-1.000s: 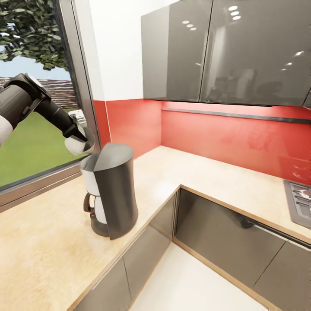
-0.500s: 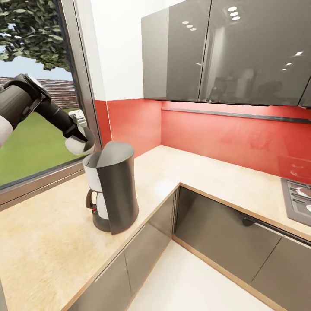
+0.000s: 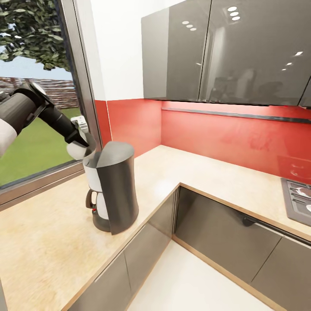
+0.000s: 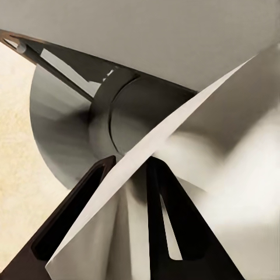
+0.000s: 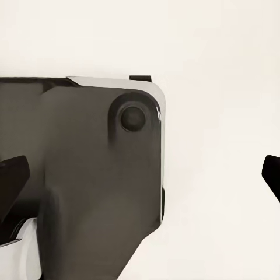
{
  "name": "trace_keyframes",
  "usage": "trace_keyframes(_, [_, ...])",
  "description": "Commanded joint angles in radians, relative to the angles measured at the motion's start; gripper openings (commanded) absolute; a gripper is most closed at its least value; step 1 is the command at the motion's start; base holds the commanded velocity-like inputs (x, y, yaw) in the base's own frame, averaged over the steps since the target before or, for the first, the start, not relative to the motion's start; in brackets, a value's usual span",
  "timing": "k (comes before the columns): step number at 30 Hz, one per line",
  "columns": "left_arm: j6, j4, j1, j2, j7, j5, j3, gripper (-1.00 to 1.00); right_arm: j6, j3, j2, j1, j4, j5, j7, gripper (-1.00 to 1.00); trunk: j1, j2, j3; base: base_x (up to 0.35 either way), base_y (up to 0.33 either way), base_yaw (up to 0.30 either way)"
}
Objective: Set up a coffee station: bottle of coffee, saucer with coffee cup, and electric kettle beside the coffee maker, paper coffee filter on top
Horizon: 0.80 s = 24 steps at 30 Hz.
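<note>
A beige L-shaped counter point(image 3: 203, 172) wraps an inner corner, with grey base cabinets point(image 3: 224, 233) under it and a pale floor point(image 3: 190, 285) below. A red backsplash point(image 3: 224, 134) runs behind, beneath glossy grey wall cabinets point(image 3: 216, 47) that reflect ceiling spots. A white wall point(image 3: 116, 47) stands beside a window point(image 3: 34, 86) onto grass, a tree and a brick wall. A hob point(image 3: 300, 201) sits at the right edge.

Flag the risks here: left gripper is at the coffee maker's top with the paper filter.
1. The paper coffee filter sits edge-on between the left gripper fingers; released like this, it may land crumpled or slide off instead of seating on top.
2. The left gripper is pressed close to the coffee maker top. A push could tip or shift the tall machine, which stands near the countertop edge.
</note>
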<state>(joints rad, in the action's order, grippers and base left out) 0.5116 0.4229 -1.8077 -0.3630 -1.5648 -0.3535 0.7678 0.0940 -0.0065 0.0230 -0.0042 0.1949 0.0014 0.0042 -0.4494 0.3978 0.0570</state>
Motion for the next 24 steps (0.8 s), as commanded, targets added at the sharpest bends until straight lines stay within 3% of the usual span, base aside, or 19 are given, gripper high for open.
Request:
trace_keyframes(1, [0.008,0.002,0.002,-0.001,-0.006,-0.005,0.000,-1.00,0.003,-0.001,0.000,0.000,0.000,0.000,0.000,1.00,-0.001,0.002,0.002,0.000,0.000,0.000])
trace_keyframes(24, [0.008,0.002,0.007,-0.001,-0.006,-0.005,-0.003,-1.00,0.003,-0.001,0.000,0.000,0.000,0.000,0.000,1.00,-0.001,0.002,0.002,0.014,0.000,0.000])
